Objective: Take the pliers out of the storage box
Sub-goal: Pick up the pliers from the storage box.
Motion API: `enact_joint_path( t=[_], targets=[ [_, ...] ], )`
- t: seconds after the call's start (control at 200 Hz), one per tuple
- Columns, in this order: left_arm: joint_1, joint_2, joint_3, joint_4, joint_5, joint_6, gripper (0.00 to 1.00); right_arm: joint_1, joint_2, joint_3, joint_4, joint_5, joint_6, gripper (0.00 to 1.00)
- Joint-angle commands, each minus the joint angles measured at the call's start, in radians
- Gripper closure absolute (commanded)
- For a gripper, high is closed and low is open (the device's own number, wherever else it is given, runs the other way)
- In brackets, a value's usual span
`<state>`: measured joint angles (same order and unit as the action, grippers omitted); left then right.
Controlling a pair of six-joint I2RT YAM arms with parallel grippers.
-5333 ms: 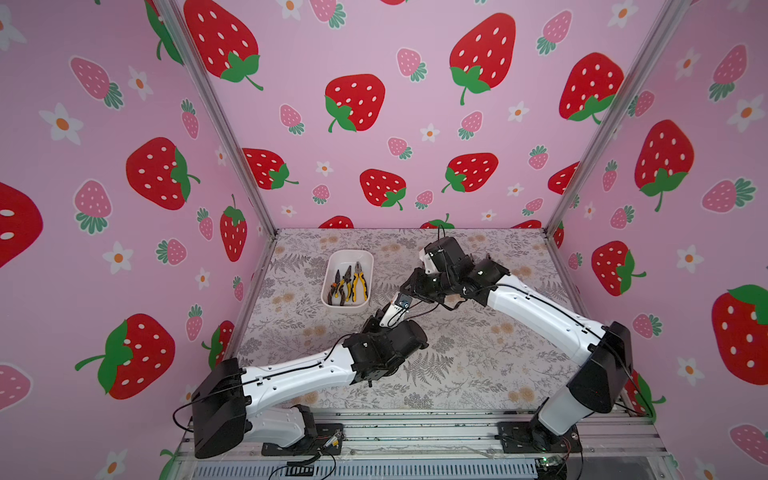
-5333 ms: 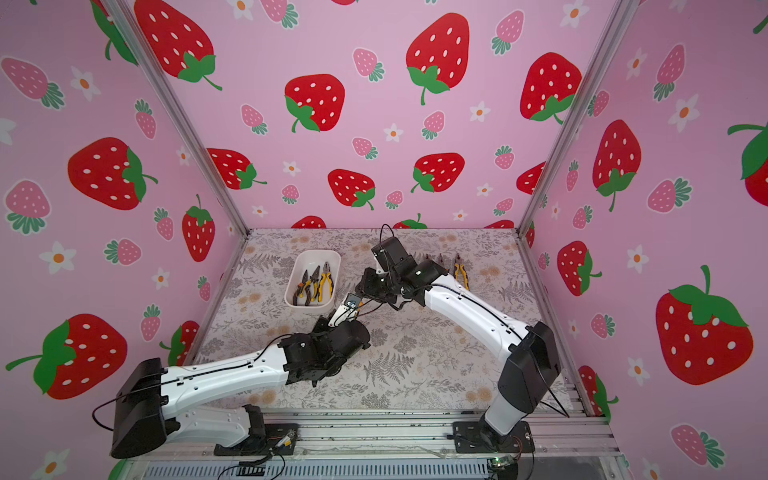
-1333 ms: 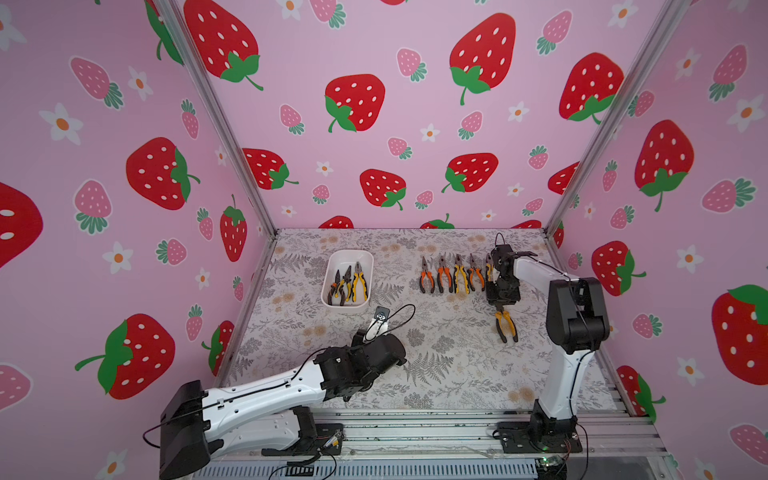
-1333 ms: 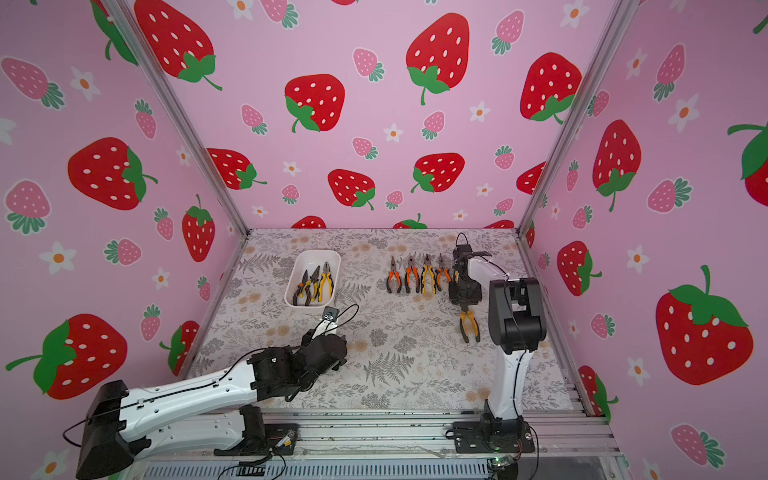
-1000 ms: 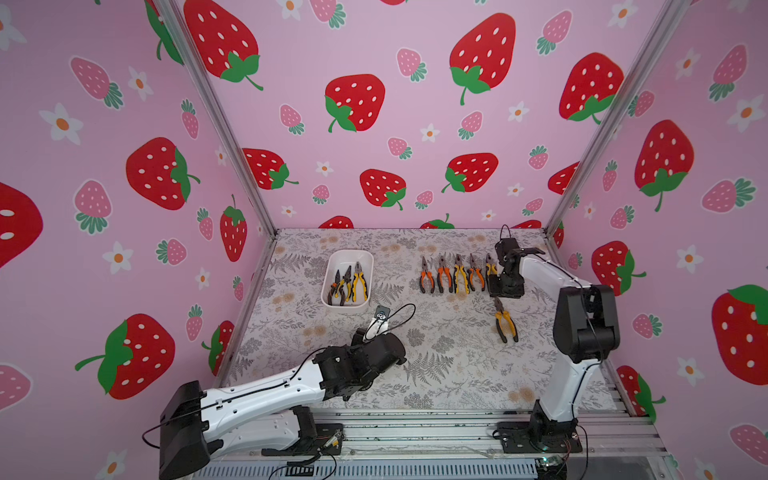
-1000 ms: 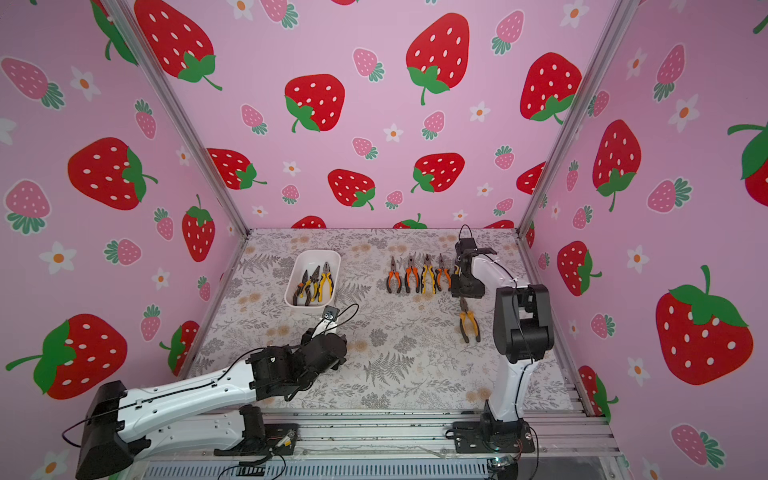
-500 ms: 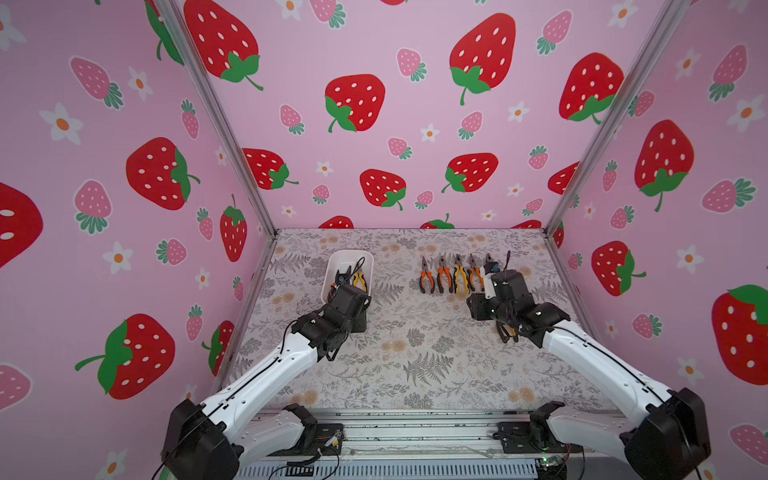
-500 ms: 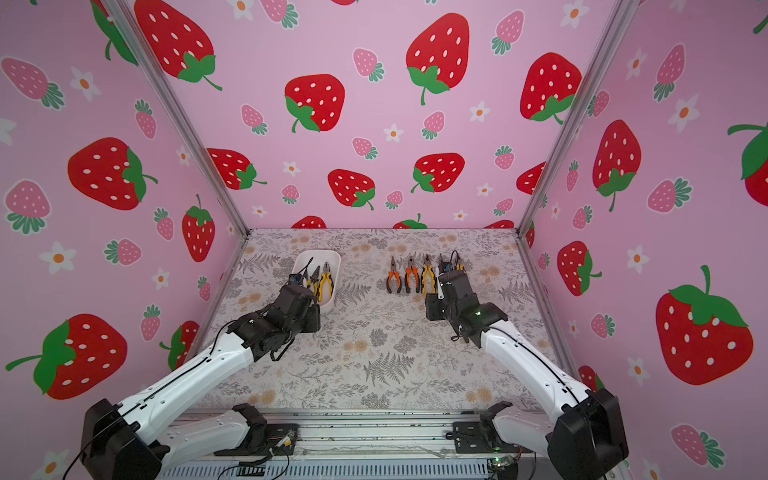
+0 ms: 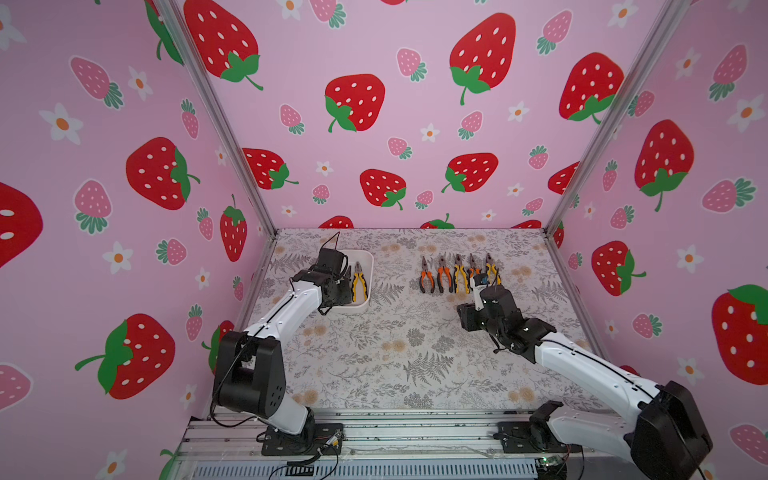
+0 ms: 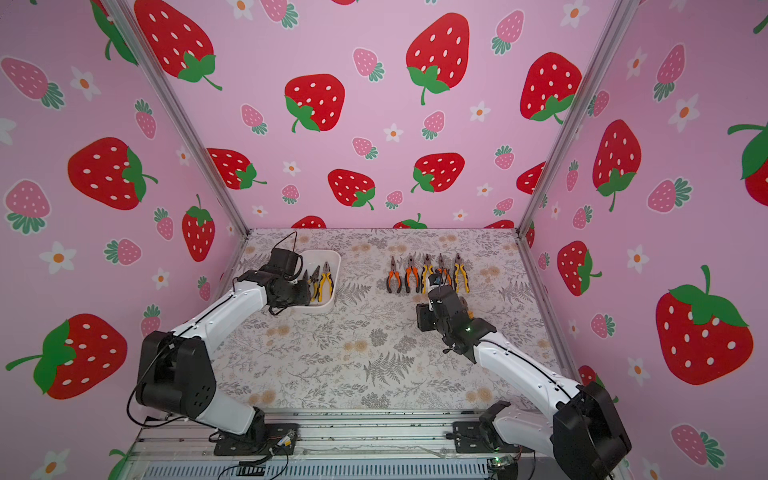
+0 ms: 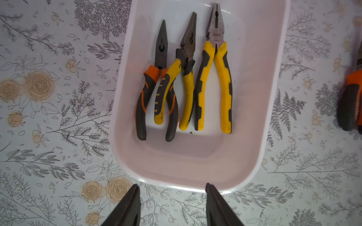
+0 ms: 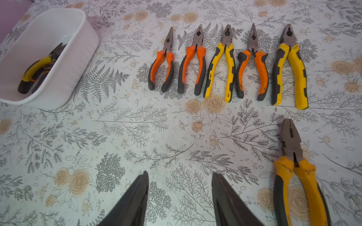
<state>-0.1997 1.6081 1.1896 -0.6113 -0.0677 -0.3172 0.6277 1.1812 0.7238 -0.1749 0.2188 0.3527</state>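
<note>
Just three pliers crowd the storage box, partly overlapping.

The storage box is glossy plastic, the pliers dull metal.

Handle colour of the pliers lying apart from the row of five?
Yellow and black; lone pliers clearest in right wrist view.

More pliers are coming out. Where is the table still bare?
Bare: the strip between the storage box and the row of five pliers, and the near half of the table. Crowded: that row and the lone yellow pliers beside the right gripper.
</note>
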Motion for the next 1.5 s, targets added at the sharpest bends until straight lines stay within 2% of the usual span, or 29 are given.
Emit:
enact_joint_path(
  t=[0.0,0.12,0.24,0.36,0.61,0.845,0.89,1.085,1.276,1.306,1.496],
  targets=[
    [-0.002,0.09,0.118,-0.052,0.018,0.069,0.5,0.011,0.02,0.035,0.011,0.019,-0.011,0.43],
    [-0.001,0.214,0.239,-0.111,-0.053,0.139,0.58,0.013,0.021,0.034,0.011,0.021,-0.011,0.42],
    [-0.002,0.309,0.331,-0.158,-0.145,0.197,0.57,0.013,0.024,0.034,0.012,0.02,-0.012,0.42],
    [0.0,0.383,0.397,-0.192,-0.18,0.227,0.55,0.013,0.032,0.038,0.012,0.019,-0.012,0.42],
    [0.002,0.486,0.451,-0.224,-0.226,0.222,0.54,0.013,0.023,0.033,0.012,0.019,-0.011,0.41],
    [0.017,0.541,0.467,-0.24,-0.218,0.21,0.56,0.013,0.029,0.037,0.012,0.016,-0.012,0.41],
    [0.022,0.545,0.467,-0.237,-0.209,0.208,0.59,0.013,0.03,0.037,0.012,0.016,-0.012,0.41],
    [0.036,0.538,0.463,-0.23,-0.195,0.204,0.85,0.013,0.037,0.042,0.011,0.015,-0.012,0.41],
    [0.034,0.492,0.47,-0.232,-0.198,0.196,0.93,0.013,0.045,0.048,0.011,0.012,-0.014,0.41],
    [0.034,0.479,0.47,-0.234,-0.198,0.196,1.0,0.012,0.048,0.049,0.01,0.012,-0.014,0.41],
    [0.022,0.344,0.455,-0.229,-0.192,0.182,1.0,0.015,0.058,0.058,0.003,0.01,-0.015,0.41]
  ],
)
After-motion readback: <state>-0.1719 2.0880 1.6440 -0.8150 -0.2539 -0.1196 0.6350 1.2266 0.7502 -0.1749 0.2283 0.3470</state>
